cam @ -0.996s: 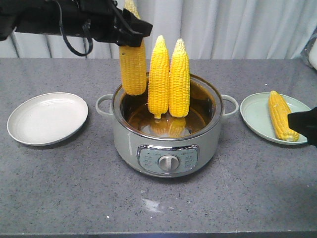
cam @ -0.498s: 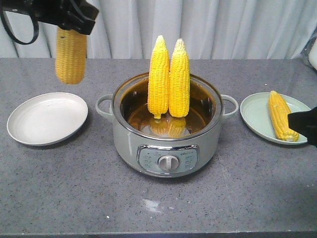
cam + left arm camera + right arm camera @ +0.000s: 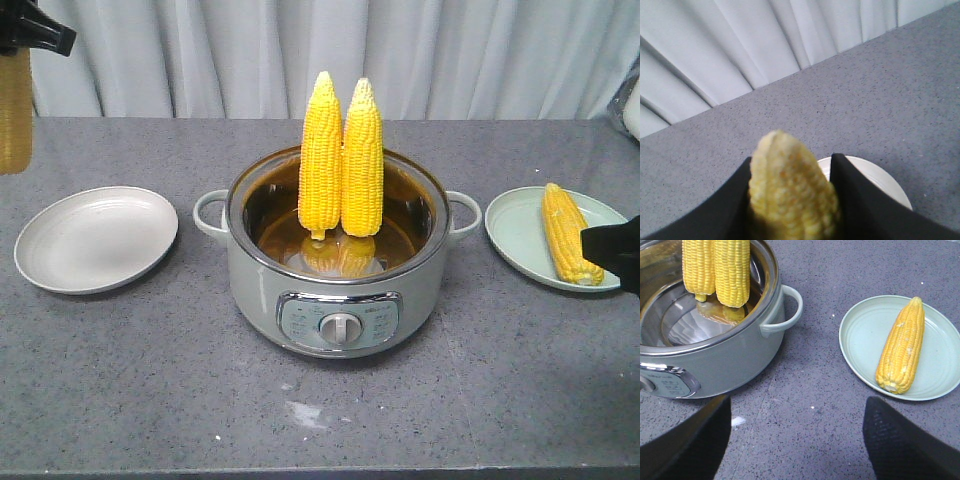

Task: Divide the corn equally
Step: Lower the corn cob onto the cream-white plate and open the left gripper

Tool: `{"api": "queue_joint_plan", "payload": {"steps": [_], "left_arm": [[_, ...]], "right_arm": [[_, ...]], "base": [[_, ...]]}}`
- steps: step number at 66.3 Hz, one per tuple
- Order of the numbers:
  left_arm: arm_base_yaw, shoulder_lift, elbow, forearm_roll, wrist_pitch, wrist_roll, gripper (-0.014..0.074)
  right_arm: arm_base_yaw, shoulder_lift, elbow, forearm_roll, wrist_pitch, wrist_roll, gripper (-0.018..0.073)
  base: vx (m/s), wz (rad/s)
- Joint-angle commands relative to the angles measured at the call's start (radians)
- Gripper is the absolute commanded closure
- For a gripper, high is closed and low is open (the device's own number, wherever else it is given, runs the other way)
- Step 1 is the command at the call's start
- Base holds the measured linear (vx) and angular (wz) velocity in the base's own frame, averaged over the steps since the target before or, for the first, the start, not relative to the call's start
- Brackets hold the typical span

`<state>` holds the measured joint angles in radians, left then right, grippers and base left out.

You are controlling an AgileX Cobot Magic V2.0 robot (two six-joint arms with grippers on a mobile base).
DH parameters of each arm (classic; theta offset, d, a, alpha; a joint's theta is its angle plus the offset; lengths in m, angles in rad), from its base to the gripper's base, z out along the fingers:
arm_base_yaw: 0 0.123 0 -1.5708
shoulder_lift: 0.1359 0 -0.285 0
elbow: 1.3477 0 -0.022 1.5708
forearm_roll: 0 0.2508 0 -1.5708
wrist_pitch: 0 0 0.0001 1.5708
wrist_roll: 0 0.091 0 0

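In pot (image 3: 340,290), two cobs (image 3: 340,155) upright, tips up; on green plate (image 3: 515,235), one cob (image 3: 567,233) flat, tip toward curtain (image 3: 450,60); left gripper (image 3: 792,165) clamped on vertical cob (image 3: 14,110); right gripper (image 3: 797,401) spread.

yellow corn (image 3: 320,160), grey-green pot (image 3: 250,285), white plate (image 3: 95,240), speckled grey table (image 3: 500,400).

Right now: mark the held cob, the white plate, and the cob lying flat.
Held cob (image 3: 790,192): left wrist view, kernels below its tip.
White plate (image 3: 96,240): front view, bare middle.
Lying cob (image 3: 901,347): right wrist view, mid-length kernels.
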<state>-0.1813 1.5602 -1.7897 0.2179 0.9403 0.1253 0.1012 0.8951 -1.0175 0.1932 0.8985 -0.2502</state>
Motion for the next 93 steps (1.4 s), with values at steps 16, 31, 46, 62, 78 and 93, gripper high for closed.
{"api": "queue_joint_plan", "payload": {"steps": [16,31,46,62,78,93], "left_arm": [[0.026,0.087,-0.042,0.009,-0.013,-0.017,0.0351],[0.026,0.196,-0.042,0.009,0.01,-0.017,0.0351],[0.026,0.269,-0.041,0.007,0.02,-0.027,0.0351],[0.026,0.328,-0.041,0.005,0.022,-0.111,0.0351],[0.026,0.355,-0.041,0.004,0.022,-0.158,0.0303],[0.026,0.356,-0.041,0.004,0.016,-0.158,0.0113]], "right_arm": [[0.001,-0.004,-0.026,0.005,-0.064,-0.002,0.0035],[0.001,-0.004,-0.026,0.005,-0.064,-0.002,0.0035],[0.001,-0.004,-0.026,0.005,-0.064,-0.002,0.0035],[0.001,-0.004,-0.026,0.005,-0.064,-0.002,0.0035],[0.001,-0.004,-0.026,0.005,-0.064,-0.002,0.0035],[0.001,-0.004,-0.026,0.005,-0.064,-0.002,0.0035]], "base": [[0.0,0.0],[0.0,0.0],[0.0,0.0],[0.0,0.0],[0.0,0.0],[0.0,0.0]]}}
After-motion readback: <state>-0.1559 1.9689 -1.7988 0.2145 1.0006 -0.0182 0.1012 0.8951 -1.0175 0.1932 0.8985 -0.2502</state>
